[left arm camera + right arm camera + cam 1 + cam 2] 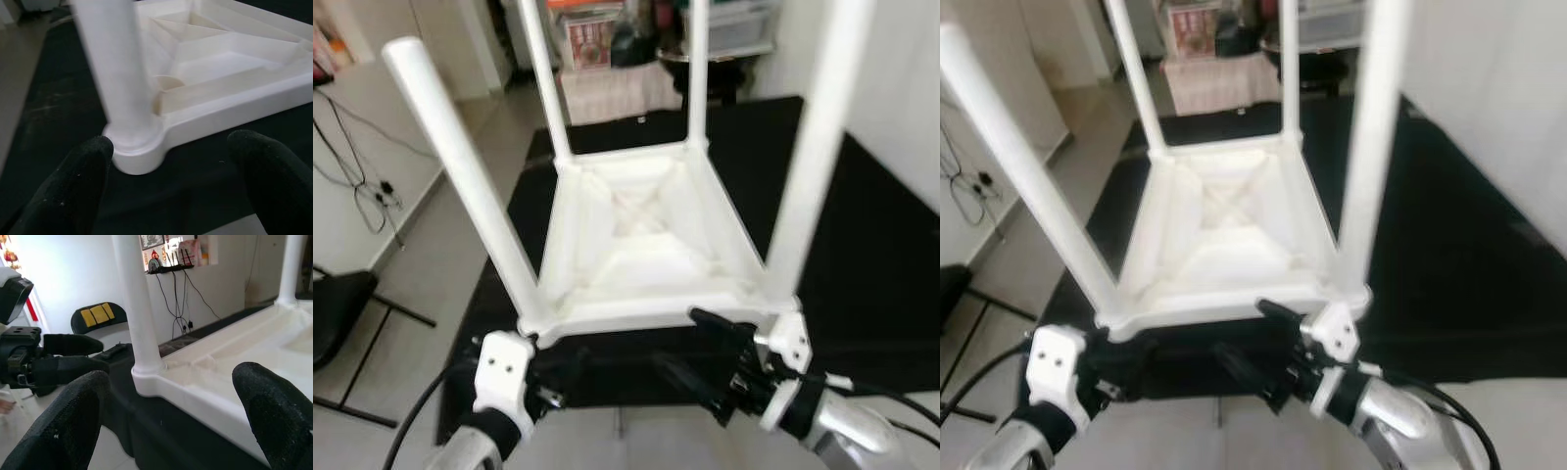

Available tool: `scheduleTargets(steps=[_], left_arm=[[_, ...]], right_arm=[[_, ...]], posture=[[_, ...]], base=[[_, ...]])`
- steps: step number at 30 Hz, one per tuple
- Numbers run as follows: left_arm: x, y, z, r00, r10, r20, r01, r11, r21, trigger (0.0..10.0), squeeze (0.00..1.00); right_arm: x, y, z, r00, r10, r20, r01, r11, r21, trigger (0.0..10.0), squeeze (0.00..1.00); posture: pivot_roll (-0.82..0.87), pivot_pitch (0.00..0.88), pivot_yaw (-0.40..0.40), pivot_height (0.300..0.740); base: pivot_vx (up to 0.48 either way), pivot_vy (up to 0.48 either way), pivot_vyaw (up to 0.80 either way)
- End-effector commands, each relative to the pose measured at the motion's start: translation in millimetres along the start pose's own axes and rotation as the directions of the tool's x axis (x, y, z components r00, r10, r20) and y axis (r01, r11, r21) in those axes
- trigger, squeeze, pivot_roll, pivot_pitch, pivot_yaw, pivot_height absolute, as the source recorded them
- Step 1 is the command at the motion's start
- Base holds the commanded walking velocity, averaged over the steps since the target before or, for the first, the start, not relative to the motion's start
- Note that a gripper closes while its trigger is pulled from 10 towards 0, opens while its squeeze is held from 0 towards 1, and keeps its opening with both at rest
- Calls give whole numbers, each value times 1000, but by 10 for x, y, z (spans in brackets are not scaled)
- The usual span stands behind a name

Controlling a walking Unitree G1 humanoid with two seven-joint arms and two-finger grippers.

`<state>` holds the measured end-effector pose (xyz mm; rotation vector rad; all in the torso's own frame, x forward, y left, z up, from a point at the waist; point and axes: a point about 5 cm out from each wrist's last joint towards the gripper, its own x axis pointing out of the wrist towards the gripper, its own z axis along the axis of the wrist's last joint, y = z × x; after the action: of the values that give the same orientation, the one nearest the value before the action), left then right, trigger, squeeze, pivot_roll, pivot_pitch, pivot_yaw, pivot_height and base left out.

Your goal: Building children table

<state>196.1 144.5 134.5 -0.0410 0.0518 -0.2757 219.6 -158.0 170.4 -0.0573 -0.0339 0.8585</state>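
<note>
Four legs (pixel 460 186) already stand in the upside-down children table (pixel 636 245), which lies on the black worktop (pixel 871 264) near its front edge. You've got left gripper (pixel 171 181) & right gripper (pixel 181 416) both spread, holding nothing, at the near corners. Assy looks done; flipping upright prob remains.

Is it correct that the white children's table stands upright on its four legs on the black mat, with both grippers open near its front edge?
Not quite. The white children's table lies upside down on the black mat, its four legs pointing up, as the left eye view shows. The rest holds: the left gripper and the right gripper are open near its front edge.
</note>
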Motion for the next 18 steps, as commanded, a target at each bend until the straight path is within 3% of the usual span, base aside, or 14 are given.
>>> scheduleTargets(steps=[1,2,3,5,8,11,18], left_arm=[[41,38,31,1000,19,7,-19,1000,2,10000,0],[41,38,31,1000,19,7,-19,1000,2,10000,0],[60,62,58,999,35,21,-35,999,4,10000,0],[60,62,58,999,35,21,-35,999,4,10000,0],[105,114,90,996,78,43,-80,996,33,10000,0],[125,135,88,995,90,45,-93,994,60,10000,0],[143,144,102,994,100,52,-102,993,52,10000,0]], right_arm=[[43,-127,251,997,-55,54,60,993,-98,10000,0],[43,-127,251,997,-55,54,60,993,-98,10000,0],[87,-193,405,992,-81,99,96,984,-147,10000,0],[87,-193,405,992,-81,99,96,984,-147,10000,0],[206,-286,876,964,-115,240,180,947,-266,10000,0],[239,-272,1051,952,-98,290,187,937,-296,10000,0],[239,-245,1237,935,-67,349,186,930,-318,10000,0]], posture=[[-116,68,130,740],[-116,68,130,740],[-118,69,130,740],[-118,69,130,740],[-120,64,129,740],[-120,65,128,740],[-122,66,131,740]], base=[[0,0,0],[0,0,0],[0,0,0],[0,0,0],[0,0,0],[0,0,0],[0,0,0]])
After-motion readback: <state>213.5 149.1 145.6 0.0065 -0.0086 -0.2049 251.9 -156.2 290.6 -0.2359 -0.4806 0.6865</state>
